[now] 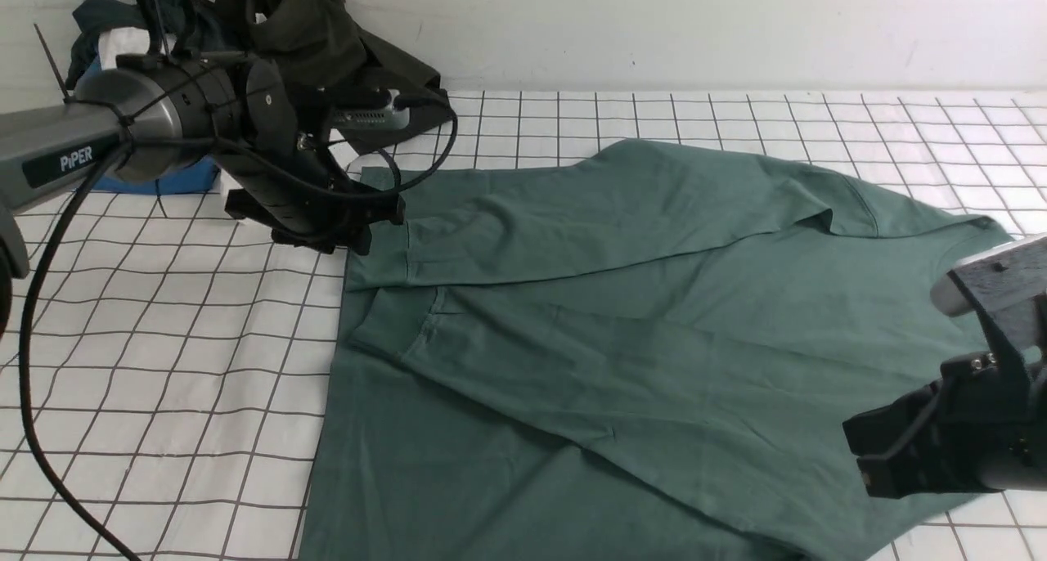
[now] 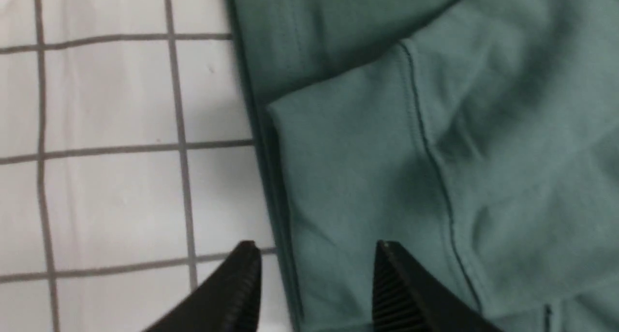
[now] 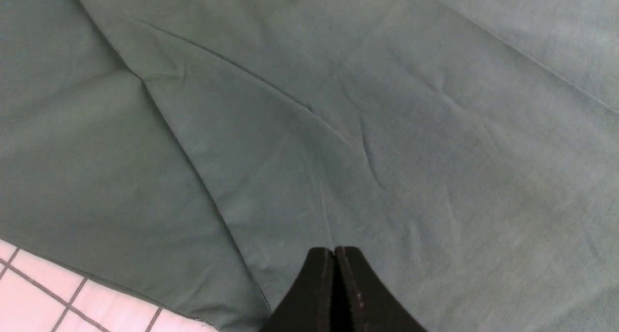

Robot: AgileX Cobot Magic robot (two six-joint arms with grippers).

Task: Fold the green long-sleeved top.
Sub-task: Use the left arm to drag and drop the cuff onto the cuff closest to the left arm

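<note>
Bright even overhead light, soft faint shadows, front view sharp, left wrist view blurred, right wrist view slightly soft

— What is seen spread flat?
— A white checked cloth [image 1: 164, 340], ruled with dark lines.
— And at the cloth's far left corner?
— A dark olive garment [image 1: 311, 29] is heaped beside a navy one [image 1: 184, 9]; something blue [image 1: 155, 183] is tucked below them.

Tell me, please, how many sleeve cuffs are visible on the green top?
2. Both lie on the green long-sleeved top at its left edge: the far cuff, and the near cuff just in front of it. None seems hidden.
</note>
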